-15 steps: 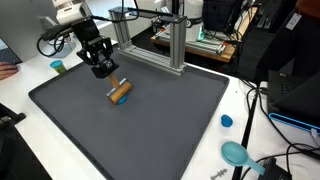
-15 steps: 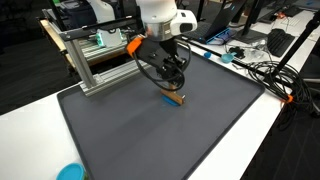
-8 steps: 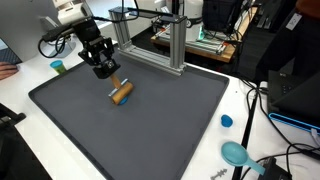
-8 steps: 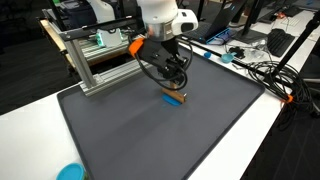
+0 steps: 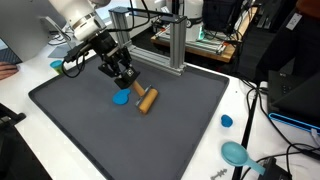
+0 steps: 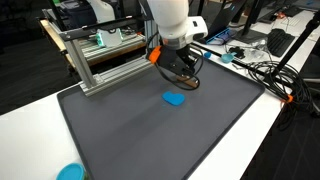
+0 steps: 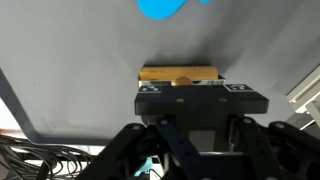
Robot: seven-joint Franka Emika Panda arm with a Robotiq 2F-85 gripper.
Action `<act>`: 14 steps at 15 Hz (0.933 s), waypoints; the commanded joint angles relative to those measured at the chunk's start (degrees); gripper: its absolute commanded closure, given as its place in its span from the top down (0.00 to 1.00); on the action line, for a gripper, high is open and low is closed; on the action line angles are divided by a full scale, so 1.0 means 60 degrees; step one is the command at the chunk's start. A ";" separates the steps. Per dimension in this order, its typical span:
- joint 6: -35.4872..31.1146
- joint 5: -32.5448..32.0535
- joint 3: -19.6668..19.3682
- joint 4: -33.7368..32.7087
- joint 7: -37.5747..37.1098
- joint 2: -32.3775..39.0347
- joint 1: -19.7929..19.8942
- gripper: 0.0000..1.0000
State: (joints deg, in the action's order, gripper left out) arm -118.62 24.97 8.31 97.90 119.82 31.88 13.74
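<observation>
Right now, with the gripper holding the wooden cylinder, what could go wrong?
The wooden cylinder is held in the gripper's jaws above the mat, so a loose grip could let it fall. The blue disc lies close beside it; a descending gripper might catch or drag it.

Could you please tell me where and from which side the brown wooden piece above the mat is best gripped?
Probably by its upright handle, from straight above, jaws across the handle. The wooden piece is held in the gripper above the grey mat, long and slim; the blue disc lies beside it, so mind that side.
</observation>
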 commanded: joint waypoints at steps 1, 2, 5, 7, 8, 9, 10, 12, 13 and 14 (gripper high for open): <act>-0.0155 0.0048 -0.0070 -0.0050 0.0107 0.0353 -0.0240 0.22; -0.0361 -0.0067 -0.0132 0.0053 0.0051 0.0118 -0.0324 0.22; -0.0955 -0.0799 -0.0552 0.0823 -0.0781 -0.1163 -0.0697 0.22; -0.1608 -0.1190 -0.0646 0.1402 -0.1219 -0.1824 -0.0891 0.22; -0.1973 -0.1270 -0.0629 0.1649 -0.1381 -0.2069 -0.0966 0.22; -0.2208 -0.1261 -0.0582 0.1863 -0.1510 -0.2285 -0.1011 0.22; -0.2357 -0.1169 -0.0543 0.2012 -0.1679 -0.2452 -0.1030 0.22; -0.1984 -0.1386 -0.0652 0.2012 -0.2349 -0.2536 -0.1163 0.22; -0.1997 -0.1139 -0.0519 0.1569 -0.1881 -0.2106 -0.1026 0.47; -0.1989 -0.1194 -0.0527 0.1691 -0.2062 -0.2213 -0.1069 0.47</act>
State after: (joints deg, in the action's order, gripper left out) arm -130.73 17.81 5.24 108.21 107.44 18.58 7.41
